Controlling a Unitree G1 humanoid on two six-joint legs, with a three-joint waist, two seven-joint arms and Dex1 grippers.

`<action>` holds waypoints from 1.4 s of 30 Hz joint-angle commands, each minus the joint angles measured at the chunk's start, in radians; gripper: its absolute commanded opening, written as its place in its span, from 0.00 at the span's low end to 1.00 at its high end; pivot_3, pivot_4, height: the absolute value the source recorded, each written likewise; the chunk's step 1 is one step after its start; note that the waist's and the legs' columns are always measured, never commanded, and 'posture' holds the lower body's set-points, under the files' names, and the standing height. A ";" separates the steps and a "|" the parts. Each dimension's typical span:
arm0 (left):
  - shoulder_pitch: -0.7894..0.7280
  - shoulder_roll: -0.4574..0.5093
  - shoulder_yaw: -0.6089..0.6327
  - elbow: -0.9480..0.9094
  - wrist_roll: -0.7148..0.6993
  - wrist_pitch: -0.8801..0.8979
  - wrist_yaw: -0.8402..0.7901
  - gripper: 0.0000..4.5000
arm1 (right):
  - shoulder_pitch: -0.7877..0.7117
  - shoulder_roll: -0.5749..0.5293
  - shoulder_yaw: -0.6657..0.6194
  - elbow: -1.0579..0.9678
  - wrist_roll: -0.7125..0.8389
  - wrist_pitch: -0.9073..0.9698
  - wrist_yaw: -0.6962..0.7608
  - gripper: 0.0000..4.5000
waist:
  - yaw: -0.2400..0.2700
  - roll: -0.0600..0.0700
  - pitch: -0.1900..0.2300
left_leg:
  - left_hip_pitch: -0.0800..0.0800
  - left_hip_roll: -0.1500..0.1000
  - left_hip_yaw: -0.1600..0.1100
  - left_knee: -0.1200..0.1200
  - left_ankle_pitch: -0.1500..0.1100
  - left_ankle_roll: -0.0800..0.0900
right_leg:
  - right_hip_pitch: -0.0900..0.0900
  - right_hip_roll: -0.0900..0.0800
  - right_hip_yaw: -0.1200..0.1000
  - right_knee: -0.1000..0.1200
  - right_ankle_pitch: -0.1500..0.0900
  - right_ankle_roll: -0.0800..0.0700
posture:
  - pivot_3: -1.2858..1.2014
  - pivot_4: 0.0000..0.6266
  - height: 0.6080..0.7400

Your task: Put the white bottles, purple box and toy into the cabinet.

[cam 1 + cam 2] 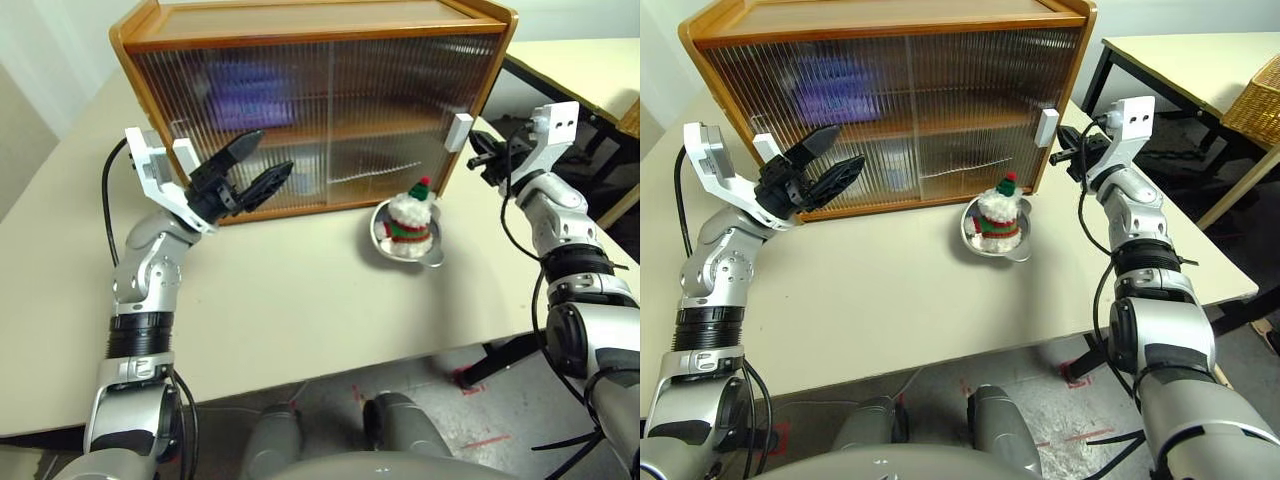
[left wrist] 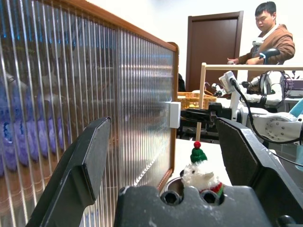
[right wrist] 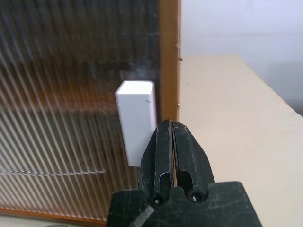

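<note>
The cabinet (image 1: 300, 20) stands at the back of the table with both ribbed doors slid closed. The purple box (image 1: 250, 95) shows as a blur behind the left door, on the upper shelf. The white bottles are hidden. The toy (image 1: 410, 215) sits in a metal bowl (image 1: 380, 240) in front of the right door. My right gripper (image 3: 171, 125) is shut and empty, with its tip beside the white handle (image 3: 137, 120) at the right door's outer edge. My left gripper (image 1: 274, 152) hangs open in front of the left door, holding nothing.
A second table (image 1: 590, 70) stands to the right with a wicker basket (image 1: 1255, 100) on it. In the left wrist view a person (image 2: 270, 33) stands in the background by a dark door. Bare tabletop (image 1: 300, 300) lies between the cabinet and the near edge.
</note>
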 commanded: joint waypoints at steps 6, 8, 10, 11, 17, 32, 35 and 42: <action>0.006 -0.006 0.009 -0.027 0.007 -0.002 0.018 1.00 | -0.025 0.056 0.033 0.007 -0.025 -0.006 0.065 0.01 | 0.000 0.000 0.000 | 0.001 0.000 0.000 0.000 0.001 0.001 | 0.000 0.000 0.000 0.001 0.001 0.000 | 0.55 0.00 1.00; 0.006 -0.007 0.008 -0.029 0.006 -0.002 0.021 1.00 | -0.028 0.062 0.042 0.005 -0.027 0.000 0.080 0.01 | 0.003 0.000 0.000 | 0.001 0.000 0.000 0.000 0.001 0.001 | 0.000 0.000 0.000 0.000 0.001 0.000 | 0.55 0.00 1.00; 0.008 -0.008 0.008 -0.030 0.005 -0.002 0.022 1.00 | -0.029 0.072 0.054 -0.010 -0.028 0.018 0.092 0.01 | 0.006 0.001 0.000 | 0.001 0.000 0.000 0.000 0.001 0.001 | 0.000 0.000 0.000 0.000 0.001 0.000 | 0.55 0.00 1.00; 0.009 -0.009 0.008 -0.030 0.005 -0.003 0.023 1.00 | -0.028 0.077 0.061 -0.023 -0.028 0.031 0.098 0.01 | 0.007 0.001 0.000 | 0.000 0.000 0.000 0.000 0.001 0.001 | 0.000 0.000 0.000 0.000 0.001 0.000 | 0.55 0.00 1.00; 0.017 -0.017 0.006 -0.034 0.007 -0.006 0.026 1.00 | -0.021 0.112 0.114 -0.121 -0.047 0.116 0.105 0.01 | 0.005 0.001 0.000 | -0.001 0.001 0.000 0.000 0.001 0.001 | -0.002 0.000 0.000 0.000 0.001 0.000 | 0.55 0.00 1.00; 0.031 -0.035 0.008 -0.036 0.009 -0.017 0.028 1.00 | -0.044 0.249 0.203 -0.272 -0.041 0.259 0.126 0.01 | 0.006 0.001 0.000 | -0.001 0.003 0.000 0.000 0.001 0.001 | -0.003 0.000 -0.001 0.000 0.001 0.000 | 0.55 0.00 1.00; 0.034 -0.036 0.007 -0.036 0.009 -0.018 0.029 1.00 | -0.041 0.269 0.215 -0.280 -0.038 0.265 0.141 0.01 | 0.008 0.001 0.000 | -0.001 0.003 0.000 0.000 0.001 0.001 | -0.003 0.001 -0.001 0.000 0.001 0.000 | 0.56 0.00 1.00; 0.044 -0.055 -0.001 -0.038 0.013 -0.026 0.034 1.00 | -0.035 0.269 0.220 -0.271 -0.050 0.258 0.148 0.01 | 0.007 0.001 0.000 | -0.002 0.004 0.001 0.000 0.001 0.001 | -0.003 0.000 -0.002 0.000 0.001 0.000 | 0.55 0.00 1.00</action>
